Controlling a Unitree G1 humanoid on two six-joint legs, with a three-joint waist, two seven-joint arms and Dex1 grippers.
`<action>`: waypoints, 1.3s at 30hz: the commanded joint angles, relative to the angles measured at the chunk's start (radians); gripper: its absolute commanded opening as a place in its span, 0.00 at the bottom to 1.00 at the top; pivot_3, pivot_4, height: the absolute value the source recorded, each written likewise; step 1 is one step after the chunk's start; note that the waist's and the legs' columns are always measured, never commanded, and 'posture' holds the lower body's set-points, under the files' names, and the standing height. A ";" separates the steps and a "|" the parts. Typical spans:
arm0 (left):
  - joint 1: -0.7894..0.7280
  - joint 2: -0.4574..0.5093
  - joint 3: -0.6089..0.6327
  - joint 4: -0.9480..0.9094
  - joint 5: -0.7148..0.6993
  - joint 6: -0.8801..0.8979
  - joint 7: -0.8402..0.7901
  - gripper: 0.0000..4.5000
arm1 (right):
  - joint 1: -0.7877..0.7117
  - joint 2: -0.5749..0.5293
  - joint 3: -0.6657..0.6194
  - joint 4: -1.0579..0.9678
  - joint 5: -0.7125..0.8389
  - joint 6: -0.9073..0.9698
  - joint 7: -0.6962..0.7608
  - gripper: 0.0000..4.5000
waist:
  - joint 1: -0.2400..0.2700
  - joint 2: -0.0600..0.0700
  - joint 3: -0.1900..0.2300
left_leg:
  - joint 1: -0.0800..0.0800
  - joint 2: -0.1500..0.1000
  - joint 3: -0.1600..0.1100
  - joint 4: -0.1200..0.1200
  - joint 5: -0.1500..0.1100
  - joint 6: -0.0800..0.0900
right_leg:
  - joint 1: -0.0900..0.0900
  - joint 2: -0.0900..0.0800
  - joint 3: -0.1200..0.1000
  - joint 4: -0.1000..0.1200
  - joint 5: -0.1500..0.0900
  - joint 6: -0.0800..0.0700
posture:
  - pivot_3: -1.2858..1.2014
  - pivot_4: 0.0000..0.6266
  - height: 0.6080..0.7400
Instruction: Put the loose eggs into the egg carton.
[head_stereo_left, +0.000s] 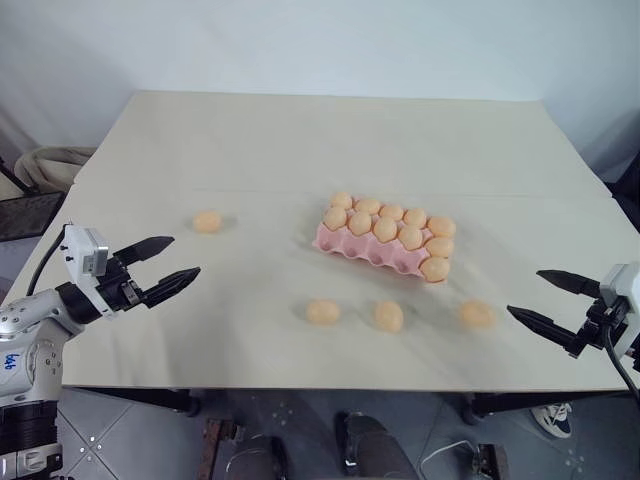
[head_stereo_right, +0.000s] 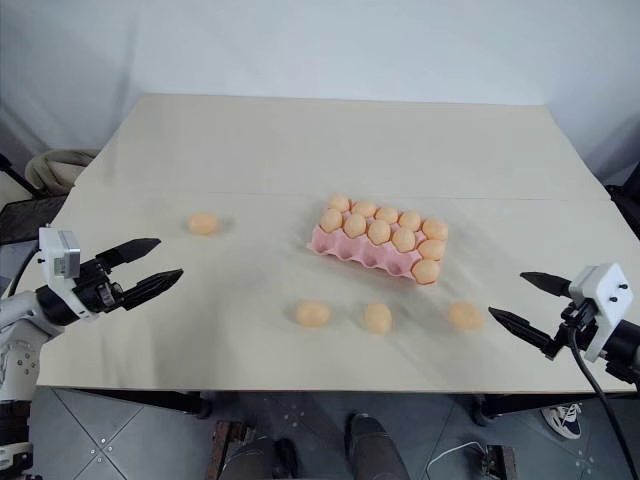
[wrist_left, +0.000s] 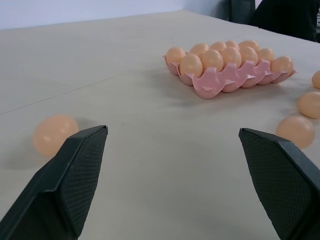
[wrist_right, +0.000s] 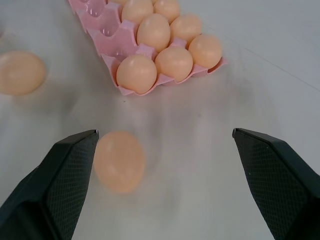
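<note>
Left gripper (head_stereo_left: 160, 268): fingers spread wide, empty, above the table's near left edge
Right gripper (head_stereo_left: 548, 299): fingers apart, empty, near the rightmost loose egg (head_stereo_left: 477, 314)
Loose eggs: three in a near row, one (head_stereo_left: 207, 221) farther left
Egg carton (head_stereo_left: 352, 244): mid-table, near row of cups mostly empty
Advice: straddle the nearest egg squarely, close gently, and lower it into an empty cup

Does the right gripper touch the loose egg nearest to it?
Apart. In the left eye view, bare table separates the open right gripper from that egg.
</note>
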 joint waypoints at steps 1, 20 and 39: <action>-0.019 0.000 0.011 0.030 -0.006 -0.017 -0.005 1.00 | 0.016 -0.010 -0.054 -0.043 0.025 0.003 -0.003 1.00 | 0.001 0.000 0.000 | 0.000 0.000 0.000 0.000 0.000 0.000 | 0.000 0.000 0.000 0.000 0.000 0.000 | 0.52 0.24 1.00; -0.027 -0.017 0.014 0.027 -0.038 -0.026 -0.057 1.00 | 0.075 0.001 -0.108 -0.143 0.055 0.151 -0.147 1.00 | 0.000 0.000 0.000 | 0.000 0.000 0.000 0.000 0.000 0.000 | 0.000 0.000 0.000 0.000 0.000 0.000 | 0.52 0.24 1.00; 0.039 -0.071 0.010 0.073 -0.072 -0.201 -0.284 1.00 | 0.097 0.218 0.034 -0.377 0.038 0.218 -0.383 1.00 | -0.002 -0.002 -0.001 | 0.000 0.000 0.001 0.000 0.000 0.000 | 0.000 0.000 0.000 0.000 0.000 -0.001 | 0.52 0.24 1.00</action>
